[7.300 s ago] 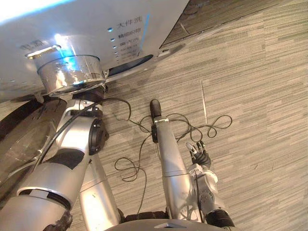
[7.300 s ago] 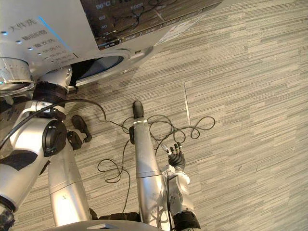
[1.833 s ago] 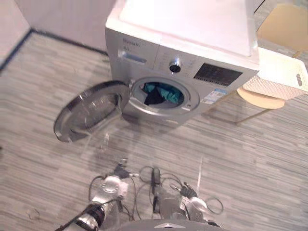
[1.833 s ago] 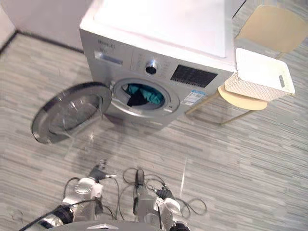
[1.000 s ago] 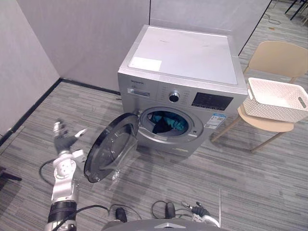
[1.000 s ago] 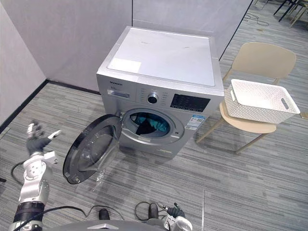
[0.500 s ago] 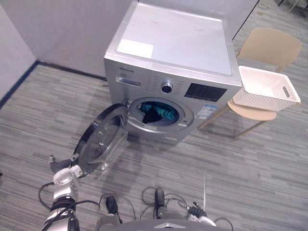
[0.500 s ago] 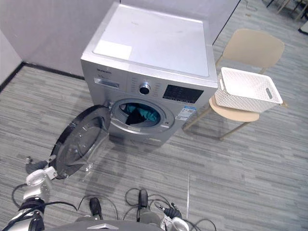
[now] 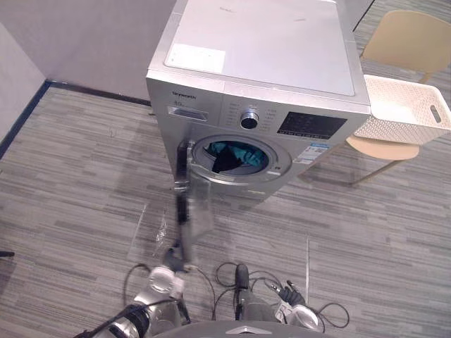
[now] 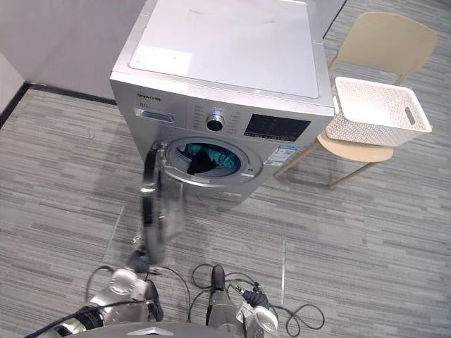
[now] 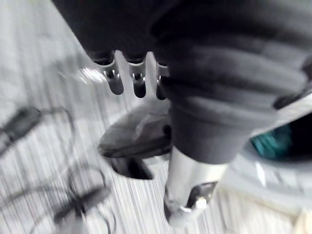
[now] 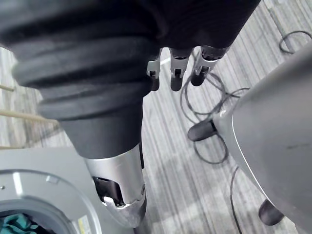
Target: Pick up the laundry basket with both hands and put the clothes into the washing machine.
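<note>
The clothes (image 9: 236, 156) lie inside the washer (image 9: 261, 77) and the basket (image 10: 366, 131) looks empty, so I judge the loading done and the step in hand to be shutting the door (image 9: 184, 204).

The left robot hand (image 9: 163, 279) is held at mid height, fingers loose and holding nothing, just beside the door's lower edge. I cannot tell whether it touches the door. The door stands edge-on, about halfway swung out from the washer. Behind it, teal and dark clothes sit within the round opening. The right robot hand (image 10: 255, 299) hangs low, fingers relaxed and empty.

The next move calls for a push on the door's outer face until it latches, with no cloth trapped at the rim.

The basket rests on a chair (image 9: 412, 39) right of the washer, well apart from both hands. It is white with perforated walls and a slot handle at its end.
</note>
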You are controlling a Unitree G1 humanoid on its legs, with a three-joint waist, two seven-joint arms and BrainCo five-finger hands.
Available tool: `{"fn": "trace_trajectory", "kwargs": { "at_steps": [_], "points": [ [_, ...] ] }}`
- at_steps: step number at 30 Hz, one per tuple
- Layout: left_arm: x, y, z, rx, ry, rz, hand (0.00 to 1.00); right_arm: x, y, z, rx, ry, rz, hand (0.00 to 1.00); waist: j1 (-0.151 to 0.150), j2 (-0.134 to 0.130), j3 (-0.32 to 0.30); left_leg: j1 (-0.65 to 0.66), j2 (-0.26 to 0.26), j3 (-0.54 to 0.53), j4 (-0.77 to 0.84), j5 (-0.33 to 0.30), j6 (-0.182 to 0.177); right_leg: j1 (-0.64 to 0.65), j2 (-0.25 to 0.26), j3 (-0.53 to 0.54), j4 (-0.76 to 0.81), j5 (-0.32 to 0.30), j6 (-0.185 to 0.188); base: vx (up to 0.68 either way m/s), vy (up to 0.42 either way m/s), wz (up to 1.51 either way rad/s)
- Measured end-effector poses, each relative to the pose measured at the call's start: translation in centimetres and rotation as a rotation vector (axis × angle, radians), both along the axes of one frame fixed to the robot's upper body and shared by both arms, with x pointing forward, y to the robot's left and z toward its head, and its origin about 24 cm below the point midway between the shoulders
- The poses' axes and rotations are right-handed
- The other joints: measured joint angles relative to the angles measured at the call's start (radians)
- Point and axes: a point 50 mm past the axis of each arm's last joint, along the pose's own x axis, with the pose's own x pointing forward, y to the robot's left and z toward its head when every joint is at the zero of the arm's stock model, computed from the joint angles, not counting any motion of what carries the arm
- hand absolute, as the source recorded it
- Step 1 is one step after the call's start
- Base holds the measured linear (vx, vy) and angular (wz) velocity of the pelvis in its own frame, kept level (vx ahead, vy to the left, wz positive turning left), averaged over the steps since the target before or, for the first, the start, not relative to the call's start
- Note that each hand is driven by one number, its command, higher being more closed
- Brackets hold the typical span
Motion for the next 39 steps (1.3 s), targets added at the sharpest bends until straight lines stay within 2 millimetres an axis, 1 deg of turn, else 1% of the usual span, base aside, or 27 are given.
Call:
{"fn": "trace_trajectory", "kwargs": {
  "at_steps": [2, 3, 4, 5, 6, 7, 9, 11, 13, 16, 17, 18, 19, 21, 22, 23, 24, 27, 28, 29, 31, 32, 33, 34, 36, 37, 39],
  "points": [
    [-0.3, -4.1, 2.5, -0.169, -0.055, -0.187, 0.00, 0.0, 0.0, 0.0, -0.002, -0.003, 0.000, 0.00, -0.014, 0.004, -0.004, 0.004, -0.011, -0.002, -0.001, 0.002, 0.007, 0.003, -0.009, 0.003, 0.000, 0.001, 0.005, -0.05, 0.075, 0.04],
    [-0.5, -7.1, 5.4, -0.332, -0.107, -0.317, 0.00, 0.0, -0.3, 0.0, -0.008, -0.001, 0.001, 0.00, -0.032, 0.014, -0.009, 0.009, -0.019, -0.005, -0.003, 0.004, 0.012, 0.010, -0.016, 0.004, -0.001, -0.002, 0.009, -0.04, 0.063, 0.03],
    [-0.5, -8.0, 6.5, -0.392, -0.125, -0.353, 0.00, -0.1, -0.4, 0.0, -0.011, 0.001, 0.003, 0.00, -0.037, 0.018, -0.010, 0.016, -0.021, -0.005, -0.006, 0.006, 0.014, 0.014, -0.017, 0.006, -0.001, -0.002, 0.010, -0.04, 0.064, 0.01],
    [-0.4, -9.2, 8.6, -0.492, -0.168, -0.400, 0.00, -0.2, -0.7, 0.0, -0.020, 0.007, 0.006, 0.00, -0.049, 0.031, -0.019, 0.028, -0.024, -0.005, -0.014, 0.008, 0.018, 0.023, -0.017, 0.011, -0.003, -0.006, 0.015, 0.00, 0.000, 0.00],
    [-0.2, -9.6, 9.6, -0.536, -0.187, -0.412, 0.00, -0.4, -0.9, -0.1, -0.024, 0.016, 0.008, 0.00, -0.055, 0.037, -0.022, 0.035, -0.025, -0.007, -0.017, 0.008, 0.018, 0.031, -0.017, 0.012, -0.005, -0.008, 0.017, 0.00, 0.000, 0.00],
    [0.2, -10.1, 11.5, -0.613, -0.226, -0.431, 0.00, -1.0, -1.2, -0.4, -0.033, 0.044, 0.014, 0.00, -0.059, 0.054, -0.035, 0.041, -0.025, -0.006, -0.018, 0.008, 0.018, 0.036, -0.017, 0.017, -0.006, -0.016, 0.027, 0.00, 0.000, 0.00],
    [1.4, -9.8, 14.2, -0.716, -0.305, -0.406, 0.00, -2.0, -1.9, -0.5, -0.050, 0.072, 0.020, 0.00, -0.060, 0.082, -0.057, 0.042, -0.032, -0.002, -0.032, 0.013, 0.017, 0.037, -0.023, 0.022, -0.015, -0.040, 0.050, -0.04, -0.003, -0.06],
    [2.0, -9.3, 14.8, -0.741, -0.331, -0.378, 0.00, -2.0, -2.2, -0.5, -0.062, 0.076, 0.037, 0.00, -0.062, 0.085, -0.059, 0.056, -0.045, 0.000, -0.053, 0.025, 0.011, 0.047, -0.031, 0.022, -0.028, -0.068, 0.069, -0.05, -0.011, -0.03],
    [2.3, -8.9, 14.7, -0.742, -0.330, -0.352, 0.00, -1.9, -2.0, -0.5, -0.061, 0.074, 0.050, 0.00, -0.066, 0.086, -0.059, 0.069, -0.050, -0.002, -0.081, 0.048, 0.008, 0.052, -0.031, 0.021, -0.033, -0.086, 0.067, -0.05, -0.023, 0.05],
    [1.9, -8.3, 13.9, -0.727, -0.303, -0.329, 0.00, -2.1, -2.0, -0.6, -0.055, 0.078, 0.054, 0.00, -0.079, 0.077, -0.066, 0.096, -0.057, -0.022, -0.129, 0.077, 0.005, 0.068, -0.026, 0.007, -0.034, -0.099, 0.064, -0.05, -0.022, 0.12],
    [1.8, -8.1, 13.6, -0.722, -0.294, -0.323, 0.00, -2.2, -1.9, -0.7, -0.052, 0.083, 0.056, 0.00, -0.079, 0.084, -0.073, 0.107, -0.062, -0.025, -0.148, 0.086, 0.005, 0.071, -0.027, 0.003, -0.034, -0.102, 0.067, -0.03, 0.000, 0.08],
    [1.7, -7.9, 13.3, -0.717, -0.284, -0.313, 0.00, -2.3, -1.9, -0.7, -0.050, 0.091, 0.055, 0.00, -0.079, 0.075, -0.077, 0.110, -0.067, -0.026, -0.165, 0.095, 0.006, 0.070, -0.030, 0.001, -0.036, -0.102, 0.068, -0.02, 0.009, 0.05],
    [1.6, -7.7, 13.1, -0.712, -0.276, -0.309, 0.00, -2.4, -1.9, -0.8, -0.048, 0.095, 0.056, 0.00, -0.078, 0.083, -0.085, 0.115, -0.071, -0.027, -0.175, 0.100, 0.009, 0.071, -0.031, 0.001, -0.036, -0.102, 0.068, -0.01, 0.014, 0.04],
    [1.3, -7.2, 12.4, -0.702, -0.253, -0.284, 0.00, -2.5, -1.9, -0.9, -0.047, 0.100, 0.056, 0.00, -0.079, 0.071, -0.091, 0.125, -0.081, -0.028, -0.198, 0.109, 0.010, 0.072, -0.035, 0.001, -0.037, -0.102, 0.068, 0.00, 0.000, 0.00],
    [1.2, -7.1, 12.3, -0.697, -0.248, -0.282, 0.00, -2.5, -1.9, -0.9, -0.047, 0.100, 0.057, 0.00, -0.079, 0.076, -0.095, 0.126, -0.082, -0.028, -0.200, 0.110, 0.012, 0.072, -0.035, 0.000, -0.037, -0.101, 0.066, 0.00, 0.000, 0.00],
    [1.1, -6.8, 11.9, -0.688, -0.237, -0.274, 0.00, -2.5, -1.7, -0.9, -0.043, 0.101, 0.058, 0.00, -0.080, 0.066, -0.095, 0.128, -0.086, -0.030, -0.210, 0.115, 0.016, 0.071, -0.037, -0.001, -0.037, -0.099, 0.064, 0.02, 0.012, 0.04],
    [1.1, -6.7, 11.7, -0.681, -0.232, -0.267, 0.00, -2.5, -1.6, -0.9, -0.041, 0.101, 0.059, 0.00, -0.081, 0.067, -0.097, 0.129, -0.088, -0.033, -0.212, 0.116, 0.017, 0.072, -0.039, -0.003, -0.038, -0.099, 0.064, 0.02, 0.012, 0.09],
    [1.8, -4.8, 8.8, -0.548, -0.185, -0.194, 0.00, -2.8, -1.5, -1.1, -0.037, 0.114, 0.058, 0.00, -0.080, 0.055, -0.098, 0.144, -0.093, -0.047, -0.213, 0.119, 0.024, 0.102, -0.043, -0.011, -0.048, -0.098, 0.063, 0.03, 0.005, 0.13],
    [2.2, -2.2, 5.7, -0.405, -0.122, -0.104, 0.00, -2.9, -1.4, -1.3, -0.033, 0.133, 0.060, 0.00, -0.080, 0.044, -0.109, 0.147, -0.096, -0.053, -0.213, 0.118, 0.024, 0.109, -0.044, -0.024, -0.052, -0.098, 0.063, 0.03, -0.003, 0.12],
    [2.4, -1.0, 4.4, -0.353, -0.089, -0.060, 0.00, -2.8, -1.3, -1.3, -0.031, 0.135, 0.062, 0.00, -0.079, 0.041, -0.107, 0.148, -0.096, -0.056, -0.213, 0.118, 0.024, 0.114, -0.044, -0.028, -0.055, -0.099, 0.061, 0.03, -0.012, 0.11],
    [2.0, 3.4, 0.5, -0.187, 0.042, 0.117, 0.00, -2.7, -1.1, -1.5, -0.025, 0.153, 0.071, 0.00, -0.077, 0.031, -0.103, 0.151, -0.095, -0.058, -0.213, 0.118, 0.024, 0.119, -0.043, -0.031, -0.057, -0.100, 0.059, 0.01, -0.007, 0.02],
    [0.8, 7.0, -1.8, -0.052, 0.144, 0.249, 0.00, -2.3, -0.9, -1.6, -0.019, 0.164, 0.077, 0.00, -0.075, 0.025, -0.098, 0.155, -0.095, -0.057, -0.212, 0.118, 0.024, 0.124, -0.042, -0.031, -0.057, -0.101, 0.057, 0.00, 0.000, 0.00],
    [-0.5, 9.6, -3.1, 0.036, 0.219, 0.348, 0.00, -2.3, -0.8, -1.7, -0.014, 0.181, 0.083, 0.00, -0.072, 0.020, -0.094, 0.162, -0.095, -0.058, -0.212, 0.117, 0.024, 0.131, -0.042, -0.031, -0.057, -0.101, 0.056, 0.00, 0.000, 0.00],
    [-1.5, 11.1, -3.7, 0.080, 0.263, 0.417, 0.00, -2.2, -0.8, -1.8, -0.011, 0.185, 0.083, 0.00, -0.068, 0.018, -0.093, 0.166, -0.095, -0.058, -0.212, 0.116, 0.024, 0.136, -0.041, -0.032, -0.057, -0.102, 0.054, 0.00, 0.000, 0.00],
    [-5.6, 15.6, -4.9, 0.190, 0.373, 0.661, 0.00, -2.1, -0.8, -1.9, 0.000, 0.203, 0.071, 0.00, -0.039, 0.013, -0.088, 0.192, -0.097, -0.064, -0.212, 0.106, 0.024, 0.164, -0.042, -0.036, -0.057, -0.102, 0.047, 0.02, -0.008, 0.05],
    [-6.6, 16.3, -5.1, 0.206, 0.395, 0.705, 0.00, -2.2, -0.9, -1.9, 0.002, 0.206, 0.068, 0.00, -0.034, 0.013, -0.087, 0.198, -0.098, -0.070, -0.212, 0.103, 0.025, 0.173, -0.044, -0.039, -0.057, -0.106, 0.042, 0.04, 0.006, 0.23],
    [-10.0, 17.7, -5.7, 0.236, 0.475, 0.834, 0.00, -2.2, -1.1, -1.9, 0.008, 0.206, 0.038, 0.00, -0.014, 0.011, -0.085, 0.226, -0.110, -0.098, -0.212, 0.086, 0.026, 0.209, -0.058, -0.068, -0.043, -0.138, 0.037, 0.04, 0.024, 0.35]
  ]
}}
